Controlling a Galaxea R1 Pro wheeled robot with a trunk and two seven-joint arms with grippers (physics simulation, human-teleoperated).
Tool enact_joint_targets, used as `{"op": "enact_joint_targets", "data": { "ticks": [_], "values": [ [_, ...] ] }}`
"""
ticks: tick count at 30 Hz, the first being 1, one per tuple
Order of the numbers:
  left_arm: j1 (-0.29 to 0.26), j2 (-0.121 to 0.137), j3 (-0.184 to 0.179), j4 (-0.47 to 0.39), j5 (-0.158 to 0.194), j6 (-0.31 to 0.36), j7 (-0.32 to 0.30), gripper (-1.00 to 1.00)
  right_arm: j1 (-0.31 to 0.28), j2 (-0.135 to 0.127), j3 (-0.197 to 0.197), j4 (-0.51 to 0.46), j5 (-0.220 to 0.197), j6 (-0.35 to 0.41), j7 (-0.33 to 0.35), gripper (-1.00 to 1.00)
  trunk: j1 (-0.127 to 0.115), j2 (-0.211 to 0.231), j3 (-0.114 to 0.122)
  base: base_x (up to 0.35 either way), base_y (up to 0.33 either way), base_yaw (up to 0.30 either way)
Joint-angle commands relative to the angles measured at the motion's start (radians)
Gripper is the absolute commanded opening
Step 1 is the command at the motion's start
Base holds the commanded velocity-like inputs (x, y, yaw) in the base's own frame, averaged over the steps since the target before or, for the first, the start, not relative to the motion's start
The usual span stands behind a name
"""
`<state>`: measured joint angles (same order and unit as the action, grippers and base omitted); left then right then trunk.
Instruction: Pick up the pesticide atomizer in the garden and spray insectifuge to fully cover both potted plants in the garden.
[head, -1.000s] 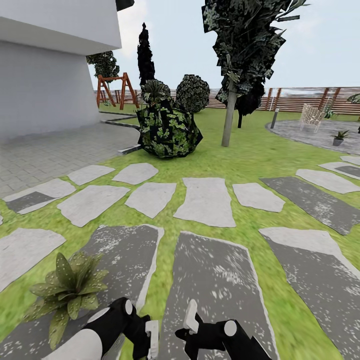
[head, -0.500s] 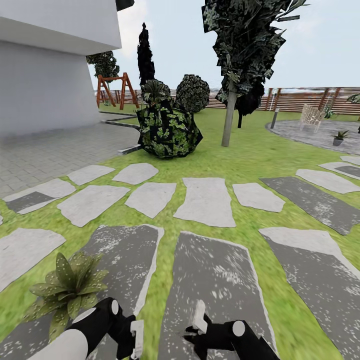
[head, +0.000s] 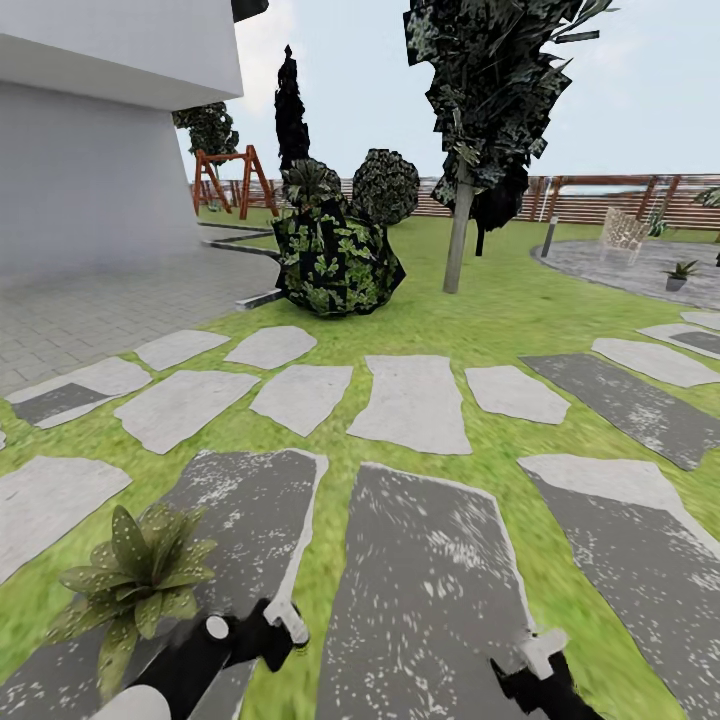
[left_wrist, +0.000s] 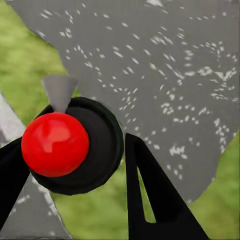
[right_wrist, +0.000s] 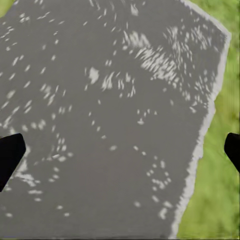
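From here, the left gripper (left_wrist: 75, 165) pinches the spray bottle (left_wrist: 75, 145), nozzle up; the right gripper (right_wrist: 120, 150) is spread, empty. Spraying's next, I'd say: swing toward the potted plant (head: 135, 570) between ten and eleven o'clock. Another pot (head: 682, 273) sits far off at two o'clock.

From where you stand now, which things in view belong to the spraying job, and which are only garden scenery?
For the job:
- near potted plant, on the dark stepping stone
- far potted plant, on the patio

Only scenery:
- leafy bush
- tree
- swing frame
- chair
- fence
- pale stepping stones
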<state>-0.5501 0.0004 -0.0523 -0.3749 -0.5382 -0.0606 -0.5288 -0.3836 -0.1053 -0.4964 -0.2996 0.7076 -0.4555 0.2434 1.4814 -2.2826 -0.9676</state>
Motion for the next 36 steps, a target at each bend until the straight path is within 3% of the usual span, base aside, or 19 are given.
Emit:
{"op": "enact_joint_targets", "data": {
  "ticks": [1, 2, 4, 6, 10, 12, 23, 36],
  "values": [
    [0.006, 0.000, 0.000, 0.023, 0.030, -0.010, 0.039, -1.00, 0.006, 0.001, -0.011, 0.029, 0.003, -0.048, -0.062, 1.00, 0.000, 0.000, -0.001, 0.000, 0.000, 0.000],
    [0.009, 0.000, 0.000, 0.043, 0.056, -0.015, 0.068, -1.00, 0.009, 0.002, -0.012, 0.052, 0.003, -0.076, -0.109, 1.00, 0.000, 0.000, -0.001, 0.000, 0.000, 0.000],
    [0.013, 0.000, 0.000, 0.108, 0.141, -0.069, 0.184, -1.00, 0.013, 0.010, -0.013, 0.128, 0.001, -0.127, -0.261, 1.00, 0.000, 0.000, -0.001, 0.000, 0.000, 0.000],
    [0.015, 0.001, 0.000, 0.186, 0.216, -0.137, 0.291, -1.00, 0.014, 0.024, -0.014, 0.165, -0.001, -0.142, -0.364, 1.00, 0.000, 0.000, -0.001, 0.000, 0.000, 0.000],
    [0.047, 0.003, 0.000, 0.233, 0.315, -0.197, 0.355, -1.00, 0.014, 0.056, -0.014, 0.175, -0.035, -0.145, -0.393, 1.00, 0.000, 0.000, -0.001, 0.000, 0.000, 0.000],
    [0.069, 0.004, 0.000, 0.237, 0.340, -0.210, 0.361, -1.00, 0.014, 0.059, -0.013, 0.176, -0.041, -0.143, -0.394, 1.00, 0.000, 0.000, -0.001, 0.000, 0.000, 0.000],
    [0.099, 0.013, 0.000, 0.260, 0.355, -0.225, 0.366, -1.00, 0.014, 0.061, -0.012, 0.266, -0.043, -0.140, -0.392, 1.00, 0.000, 0.000, -0.001, 0.000, 0.000, 0.000],
    [0.099, 0.015, 0.000, 0.260, 0.354, -0.225, 0.366, -1.00, 0.014, 0.061, -0.012, 0.273, -0.043, -0.140, -0.392, 1.00, 0.000, 0.000, -0.001, 0.000, 0.000, 0.000]
  ]
}}
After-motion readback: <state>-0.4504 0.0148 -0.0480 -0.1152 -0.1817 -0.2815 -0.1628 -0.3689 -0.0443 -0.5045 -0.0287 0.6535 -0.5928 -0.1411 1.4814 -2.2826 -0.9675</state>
